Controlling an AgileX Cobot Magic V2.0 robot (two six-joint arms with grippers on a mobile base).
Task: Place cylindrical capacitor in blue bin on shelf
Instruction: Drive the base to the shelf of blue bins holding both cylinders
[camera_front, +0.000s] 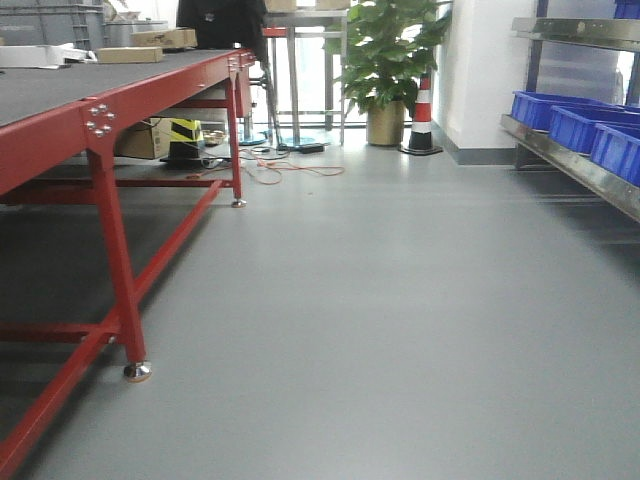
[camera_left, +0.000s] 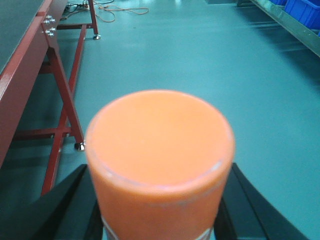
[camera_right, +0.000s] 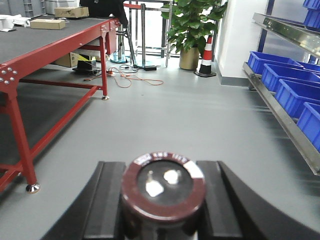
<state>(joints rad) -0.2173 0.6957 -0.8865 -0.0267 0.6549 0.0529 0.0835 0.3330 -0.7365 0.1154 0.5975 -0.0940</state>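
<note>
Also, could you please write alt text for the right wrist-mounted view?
The right tool is shut on a dark maroon cylindrical capacitor, seen end-on above grey floor. A red-framed workbench stands left; blue bins line a steel shelf right.

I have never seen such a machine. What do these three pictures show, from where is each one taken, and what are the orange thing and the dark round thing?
This is a mobile robot with two arms, on a grey floor between a red table carrying cardboard boxes and a steel shelf with blue bins. The front picture looks ahead from its body; the other two come from cameras on its wrists. The left gripper holds an orange cylinder; the right gripper holds the cylindrical capacitor, dark maroon. The black wedges beside each are the fingers.
</note>
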